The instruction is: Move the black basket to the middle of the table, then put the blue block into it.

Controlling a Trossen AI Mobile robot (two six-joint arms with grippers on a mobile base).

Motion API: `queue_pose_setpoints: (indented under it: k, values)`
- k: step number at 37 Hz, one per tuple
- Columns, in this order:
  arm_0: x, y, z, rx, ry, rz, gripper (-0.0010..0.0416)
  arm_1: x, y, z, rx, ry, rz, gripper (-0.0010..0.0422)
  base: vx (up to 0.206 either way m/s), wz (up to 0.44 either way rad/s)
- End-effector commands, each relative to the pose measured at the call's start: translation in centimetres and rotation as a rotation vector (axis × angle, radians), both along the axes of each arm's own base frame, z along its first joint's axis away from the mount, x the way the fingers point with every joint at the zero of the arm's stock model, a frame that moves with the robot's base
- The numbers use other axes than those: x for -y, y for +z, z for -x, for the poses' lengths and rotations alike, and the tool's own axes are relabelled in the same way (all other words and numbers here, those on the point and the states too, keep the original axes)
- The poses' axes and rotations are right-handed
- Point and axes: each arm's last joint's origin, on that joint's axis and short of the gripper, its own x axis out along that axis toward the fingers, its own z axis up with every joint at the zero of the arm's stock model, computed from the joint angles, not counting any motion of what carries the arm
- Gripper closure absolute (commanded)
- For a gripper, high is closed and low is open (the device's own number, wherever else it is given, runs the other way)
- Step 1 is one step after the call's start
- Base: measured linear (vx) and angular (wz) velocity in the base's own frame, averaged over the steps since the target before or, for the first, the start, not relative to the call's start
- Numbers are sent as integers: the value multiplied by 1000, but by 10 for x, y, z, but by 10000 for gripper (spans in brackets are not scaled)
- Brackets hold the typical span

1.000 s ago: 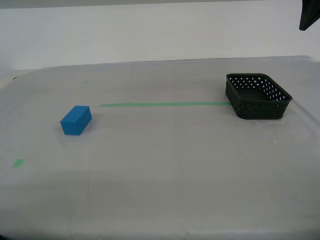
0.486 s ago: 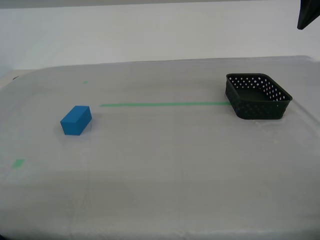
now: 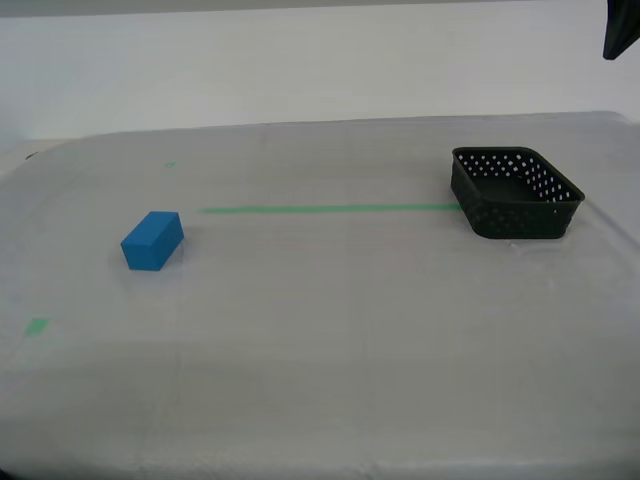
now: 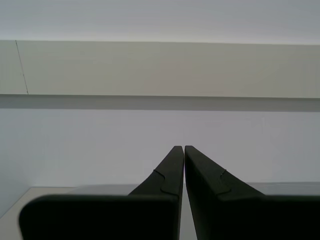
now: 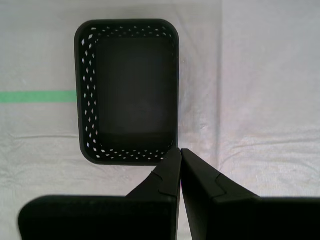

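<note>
The black basket (image 3: 520,216) stands empty on the table (image 3: 330,320) at the exterior view's right, at the end of a green tape line. The blue block (image 3: 152,241) lies far from it at the exterior view's left. My first gripper (image 5: 179,150) hangs shut and empty high above the basket (image 5: 85,100), its tips over the basket's near wall. My second gripper (image 4: 183,147) is shut with nothing in it and faces a pale wall; no task object shows in its view. A dark arm part (image 3: 622,30) shows at the exterior view's top right corner.
A long green tape strip (image 3: 330,209) runs across the table from near the block to the basket. A short tape mark (image 3: 37,325) lies near the exterior view's left edge, and a tiny one (image 3: 170,164) sits further back. A white wall stands behind the table.
The dark arm part at the exterior view's top right has shifted slightly toward the right edge. The basket and the block have not moved.
</note>
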Motion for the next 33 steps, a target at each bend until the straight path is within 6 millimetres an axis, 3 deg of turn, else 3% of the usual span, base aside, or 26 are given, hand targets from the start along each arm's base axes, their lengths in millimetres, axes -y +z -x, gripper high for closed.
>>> queue_pose_setpoints:
  k: [1, 33]
  values:
    - [0, 0, 1, -4, 1, 4, 403, 0, 1, 0, 5, 1, -1, 412, 0, 0]
    - [-1, 0, 2, -18, -46, -21, 403, 0, 1, 0, 5, 0, -2, 412, 0, 0]
